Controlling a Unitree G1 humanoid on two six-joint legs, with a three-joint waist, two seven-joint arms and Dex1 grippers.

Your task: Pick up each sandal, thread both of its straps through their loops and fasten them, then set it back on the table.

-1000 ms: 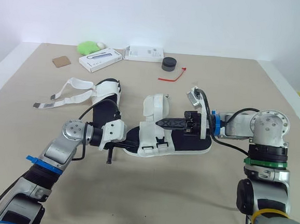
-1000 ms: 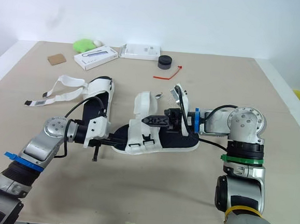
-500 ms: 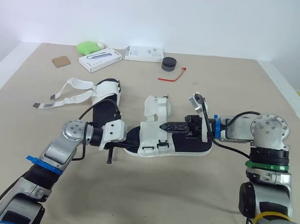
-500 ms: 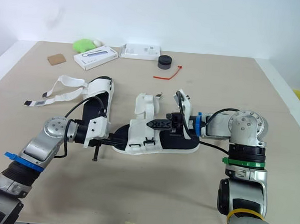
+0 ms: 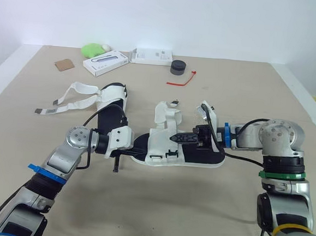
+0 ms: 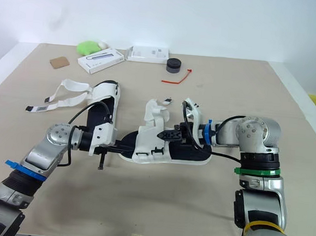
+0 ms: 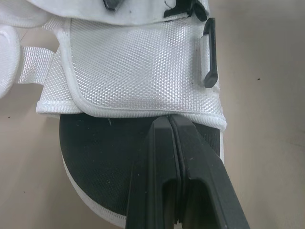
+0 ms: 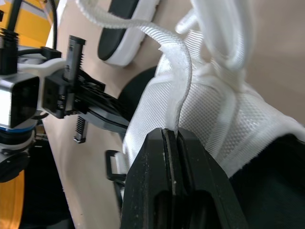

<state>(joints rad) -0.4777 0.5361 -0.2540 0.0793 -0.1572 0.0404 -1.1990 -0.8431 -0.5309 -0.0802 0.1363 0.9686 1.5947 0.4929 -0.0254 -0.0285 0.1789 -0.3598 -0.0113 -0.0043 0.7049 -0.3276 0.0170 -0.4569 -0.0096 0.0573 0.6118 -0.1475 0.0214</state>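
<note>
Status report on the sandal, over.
Left end effector shut, tips at sandal toe. Right end effector shut on strap. Behind, other sandal unfastened.

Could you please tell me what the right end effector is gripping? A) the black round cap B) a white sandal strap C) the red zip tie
B: the right end effector is shut on the white woven strap of the black-soled white sandal.

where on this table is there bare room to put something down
Bare: the near strip of the table in front of the middle sandal, and the far right area past the red tie. Crowded: the centre with that sandal and the left sandal, and the far edge with a white box, flat white pack, black puck, green item.
</note>
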